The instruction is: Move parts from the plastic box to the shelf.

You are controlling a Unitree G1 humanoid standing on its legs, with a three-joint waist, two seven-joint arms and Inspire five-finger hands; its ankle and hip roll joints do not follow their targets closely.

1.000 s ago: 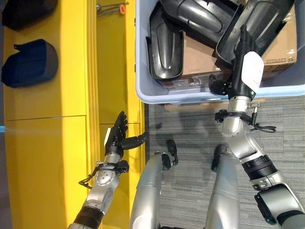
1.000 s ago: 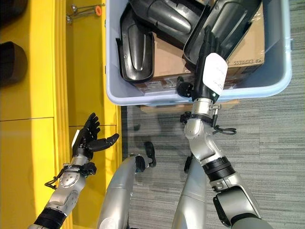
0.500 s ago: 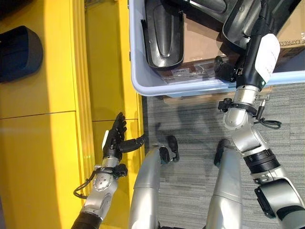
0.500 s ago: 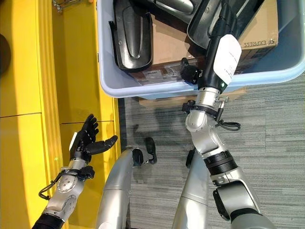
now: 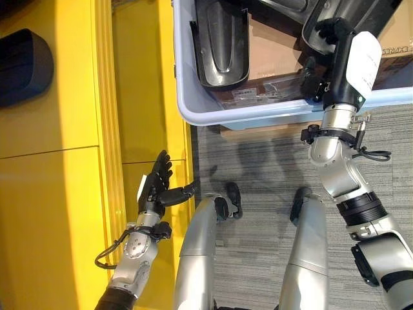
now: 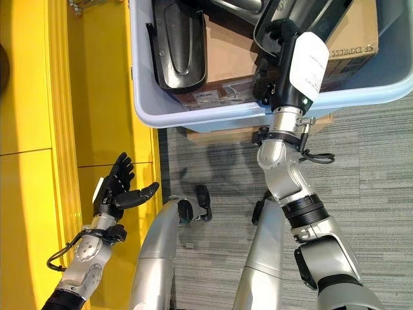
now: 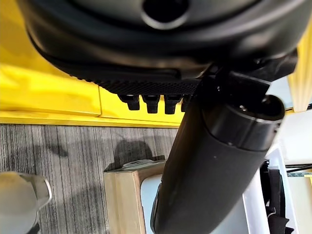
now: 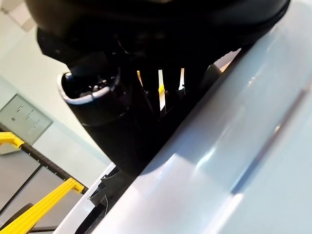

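Observation:
A pale blue plastic box stands on the floor at the upper right. It holds several black moulded parts on a cardboard carton. One part lies at the box's left. My right hand reaches over the near rim, its fingers curled over the edge of another black part at the box's right. My left hand hangs open beside the yellow shelf, fingers straight, thumb spread, holding nothing. One dark part lies on the shelf at the far left.
A cardboard carton shows under the box. Grey carpet lies between shelf and box. The shelf's raised yellow ridge runs lengthwise. In the left wrist view the shelf's side and the cardboard carton appear.
My right hand's fingers, straight along the black part a second ago, are now curled over its edge. The camera has shifted a little. The left hand has stayed as it was.

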